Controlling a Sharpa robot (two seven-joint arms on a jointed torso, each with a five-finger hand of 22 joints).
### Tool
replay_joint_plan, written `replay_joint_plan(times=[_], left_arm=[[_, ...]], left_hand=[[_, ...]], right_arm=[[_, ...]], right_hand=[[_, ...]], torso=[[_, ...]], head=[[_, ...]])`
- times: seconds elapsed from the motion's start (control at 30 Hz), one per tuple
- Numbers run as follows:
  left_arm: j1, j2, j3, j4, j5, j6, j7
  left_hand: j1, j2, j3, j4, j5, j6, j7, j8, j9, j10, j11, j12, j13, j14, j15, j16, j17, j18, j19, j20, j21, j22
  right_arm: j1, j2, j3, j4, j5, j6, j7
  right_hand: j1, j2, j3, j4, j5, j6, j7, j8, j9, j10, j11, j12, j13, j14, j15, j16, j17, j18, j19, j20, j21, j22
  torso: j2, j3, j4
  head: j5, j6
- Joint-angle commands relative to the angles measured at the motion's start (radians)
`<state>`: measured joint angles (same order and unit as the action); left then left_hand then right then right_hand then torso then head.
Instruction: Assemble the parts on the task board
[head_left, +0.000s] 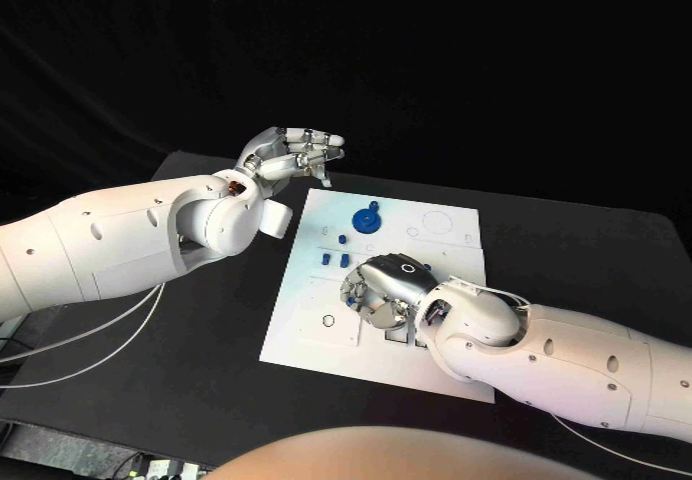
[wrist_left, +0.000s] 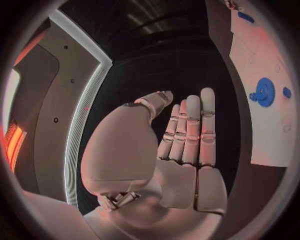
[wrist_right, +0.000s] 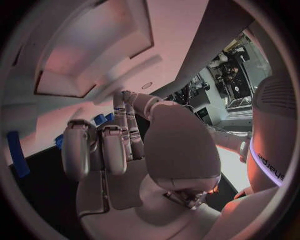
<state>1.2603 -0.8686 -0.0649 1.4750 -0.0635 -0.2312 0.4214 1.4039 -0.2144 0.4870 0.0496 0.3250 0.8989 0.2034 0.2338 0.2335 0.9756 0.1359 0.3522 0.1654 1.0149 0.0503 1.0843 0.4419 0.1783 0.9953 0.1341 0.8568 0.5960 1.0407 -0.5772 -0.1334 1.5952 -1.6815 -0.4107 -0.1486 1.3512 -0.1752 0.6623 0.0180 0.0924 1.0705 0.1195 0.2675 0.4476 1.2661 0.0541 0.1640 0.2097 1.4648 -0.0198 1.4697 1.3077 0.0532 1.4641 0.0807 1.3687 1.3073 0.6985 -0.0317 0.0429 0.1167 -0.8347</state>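
R hand low over task board, L hand parked off it.

Task board (head_left: 310, 320) mid-table; L hand (head_left: 296, 152) raised beyond its far-left corner, fingers straight, holding nothing. R hand (head_left: 387, 292) curled over board centre, grip can't tell. Blue gear (head_left: 368, 218) far side, small blue parts (head_left: 330, 258) just beside R hand. Best: open R hand.

Task board (head_left: 310, 330): flat white plate with a smooth, matt face. Parts: blue gear (head_left: 368, 218) and small blue pegs (head_left: 336, 258), plastic-looking and evenly coloured. Tabletop (head_left: 173, 380): black, matt, without glare. Arms (head_left: 101, 245): smooth white shells of hard plastic with a mild sheen. Left hand (head_left: 296, 152) and right hand (head_left: 387, 290): silver, metallic-looking, satin finish; their palm covers appear smooth in the wrist views.
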Motion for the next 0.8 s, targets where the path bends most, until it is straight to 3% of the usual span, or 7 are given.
replay_joint_plan(times=[0.03, 0.17, 0.23, 0.27, 0.5, 0.7, 0.8], left_arm=[[0.001, 0.002, 0.001, 0.001, 0.005, 0.010, 0.003], [0.001, 0.002, 0.001, 0.000, 0.005, 0.011, 0.002], [0.001, 0.001, 0.001, 0.000, 0.005, 0.012, 0.001], [0.001, 0.001, 0.001, 0.000, 0.005, 0.013, 0.000], [0.001, 0.000, 0.001, -0.003, 0.005, 0.018, -0.003], [0.001, -0.001, 0.001, -0.005, 0.005, 0.020, -0.004], [0.001, -0.002, 0.001, -0.005, 0.005, 0.021, -0.005]], left_hand=[[-0.004, 0.002, -0.003, 0.000, 0.006, -0.007, -0.003, -0.004, -0.001, -0.007, -0.002, 0.006, 0.001, -0.006, 0.003, 0.005, -0.001, 0.005, 0.000, 0.005, -0.004, 0.001], [-0.004, 0.002, -0.003, 0.000, 0.006, -0.007, -0.003, -0.004, -0.001, -0.007, -0.002, 0.006, 0.001, -0.006, 0.003, 0.005, -0.001, 0.005, 0.000, 0.005, -0.004, 0.001], [-0.004, 0.002, -0.003, 0.000, 0.006, -0.007, -0.003, -0.004, -0.001, -0.007, -0.002, 0.006, 0.001, -0.006, 0.003, 0.005, -0.001, 0.005, 0.000, 0.005, -0.004, 0.001], [-0.004, 0.002, -0.003, 0.000, 0.006, -0.007, -0.003, -0.004, -0.001, -0.007, -0.002, 0.006, 0.001, -0.006, 0.003, 0.005, -0.001, 0.005, 0.000, 0.005, -0.004, 0.001], [-0.004, 0.002, -0.003, -0.001, 0.006, -0.008, -0.003, -0.004, -0.001, -0.010, -0.002, 0.008, 0.001, -0.007, 0.004, 0.005, -0.002, 0.005, 0.000, 0.005, -0.005, 0.001], [-0.004, 0.002, -0.003, -0.001, 0.006, -0.008, -0.003, -0.004, -0.001, -0.010, -0.002, 0.008, 0.001, -0.007, 0.004, 0.005, -0.002, 0.005, 0.000, 0.005, -0.005, 0.001], [-0.004, 0.002, -0.003, -0.001, 0.006, -0.009, -0.003, -0.003, -0.001, -0.011, -0.002, 0.009, 0.002, -0.007, 0.004, 0.005, -0.002, 0.005, -0.001, 0.005, -0.005, 0.001]], right_arm=[[-0.005, 0.001, -0.004, 0.000, -0.013, 0.038, -0.002], [-0.005, -0.002, -0.005, -0.002, -0.013, 0.013, -0.007], [-0.005, -0.007, -0.005, 0.000, -0.017, -0.010, -0.011], [-0.005, -0.010, -0.005, 0.003, -0.019, -0.022, -0.014], [-0.003, -0.049, -0.002, 0.044, -0.026, -0.072, -0.022], [0.011, -0.116, 0.011, 0.106, -0.018, -0.086, -0.031], [0.033, -0.168, 0.018, 0.139, 0.001, -0.075, -0.038]], right_hand=[[-0.022, -0.003, -0.012, 0.004, 0.007, -0.022, 0.009, -0.010, -0.002, -0.021, 0.002, -0.020, -0.005, 0.059, -0.001, -0.004, 0.016, -0.004, 0.020, -0.003, -0.010, 0.126], [-0.035, -0.007, -0.016, 0.005, 0.019, -0.047, 0.020, -0.025, -0.008, -0.045, 0.013, -0.038, -0.011, 0.058, 0.007, -0.005, 0.013, -0.003, 0.018, 0.003, -0.015, 0.123], [-0.052, -0.021, -0.018, 0.010, 0.027, -0.089, 0.039, -0.051, -0.019, -0.086, 0.031, -0.063, -0.022, 0.057, 0.022, -0.008, 0.007, 0.000, 0.011, 0.012, -0.033, 0.112], [-0.061, -0.039, -0.019, 0.008, 0.033, -0.138, 0.054, -0.082, -0.033, -0.126, 0.047, -0.082, -0.034, 0.052, 0.034, -0.015, -0.009, 0.008, -0.005, 0.022, -0.072, 0.088], [-0.085, -0.073, -0.047, 0.010, 0.051, -0.171, 0.046, -0.105, -0.044, -0.163, 0.049, -0.085, -0.049, 0.043, 0.038, -0.028, -0.034, 0.020, -0.023, 0.034, -0.121, 0.057], [-0.085, -0.072, -0.059, 0.010, 0.055, -0.152, 0.038, -0.096, -0.042, -0.156, 0.043, -0.071, -0.050, 0.042, 0.033, -0.032, -0.047, 0.019, -0.018, 0.032, -0.116, 0.061], [-0.085, -0.071, -0.060, 0.010, 0.056, -0.149, 0.038, -0.095, -0.041, -0.156, 0.043, -0.069, -0.051, 0.042, 0.033, -0.032, -0.046, 0.019, -0.018, 0.031, -0.117, 0.060]], torso=[[-0.001, -0.0004, 0.0000], [-0.001, -0.0004, -0.0006], [-0.001, -0.0003, -0.0005], [-0.001, -0.0002, -0.0004], [-0.001, -0.0003, -0.0012], [-0.002, 0.0007, -0.0030], [-0.003, 0.0003, -0.0039]], head=[[-0.001, 0.001], [-0.001, 0.003], [-0.002, 0.005], [-0.002, 0.006], [-0.007, 0.012], [-0.015, 0.021], [-0.022, 0.026]])
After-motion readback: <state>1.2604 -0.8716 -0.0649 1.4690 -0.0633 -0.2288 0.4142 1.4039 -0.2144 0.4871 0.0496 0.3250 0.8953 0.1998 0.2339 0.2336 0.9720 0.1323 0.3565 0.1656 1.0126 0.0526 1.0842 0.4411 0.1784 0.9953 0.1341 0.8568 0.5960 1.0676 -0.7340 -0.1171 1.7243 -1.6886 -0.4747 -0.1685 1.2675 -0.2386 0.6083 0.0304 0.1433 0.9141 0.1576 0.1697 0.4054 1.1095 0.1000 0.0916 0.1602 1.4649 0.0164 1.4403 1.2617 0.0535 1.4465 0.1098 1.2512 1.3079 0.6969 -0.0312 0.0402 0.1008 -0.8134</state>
